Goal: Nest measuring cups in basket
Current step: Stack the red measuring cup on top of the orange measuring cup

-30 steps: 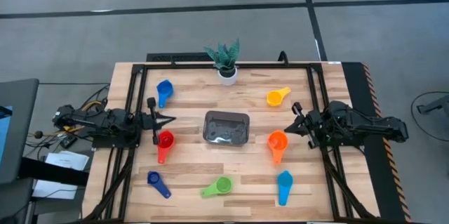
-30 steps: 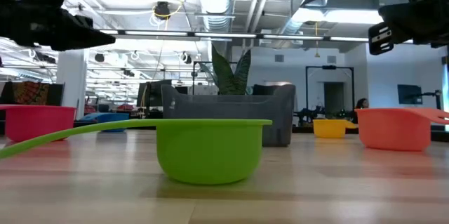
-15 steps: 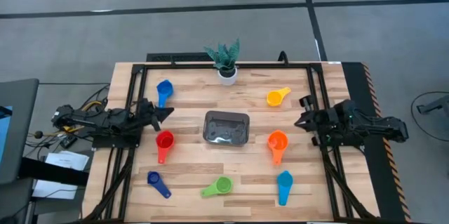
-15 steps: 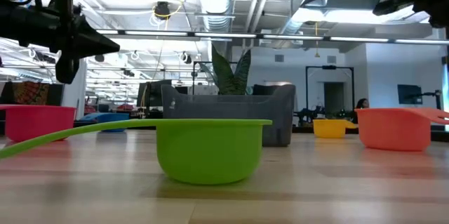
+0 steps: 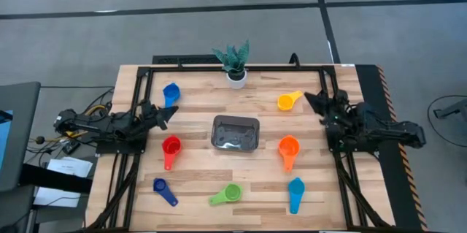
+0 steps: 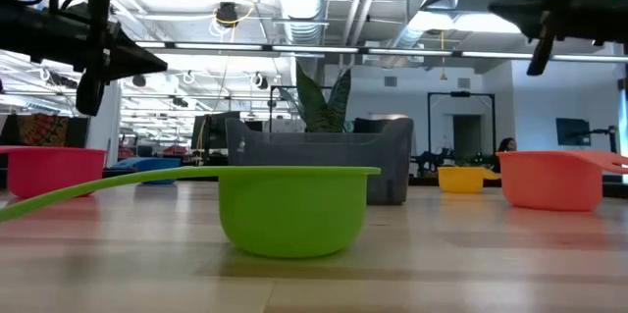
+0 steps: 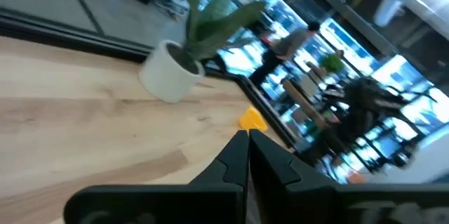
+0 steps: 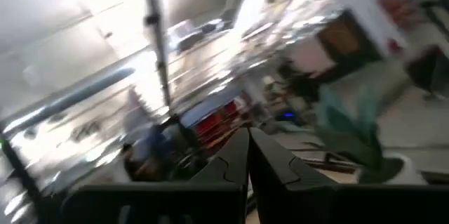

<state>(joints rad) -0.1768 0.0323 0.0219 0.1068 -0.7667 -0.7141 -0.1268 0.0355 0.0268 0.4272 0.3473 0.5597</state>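
Several measuring cups lie bottom-down around the basket at the table's middle: blue, red, dark blue, green, light blue, orange, yellow. My left gripper hovers shut at the left side, between the blue and red cups, holding nothing. At the right side my right gripper is also shut and holds nothing, raised beside the yellow cup. Their shut fingertips show in the left wrist view and the right wrist view.
A plant in a white pot stands at the far edge, behind the basket. A black frame runs round the tabletop. In the low view the green cup is nearest, with the basket behind it.
My left gripper has rolled about its own axis and swung its tip toward the far edge, near the blue cup. My right gripper has risen, tipped upward and swung its tip toward the far edge, next to the yellow cup. Both stay shut. No cup has moved.
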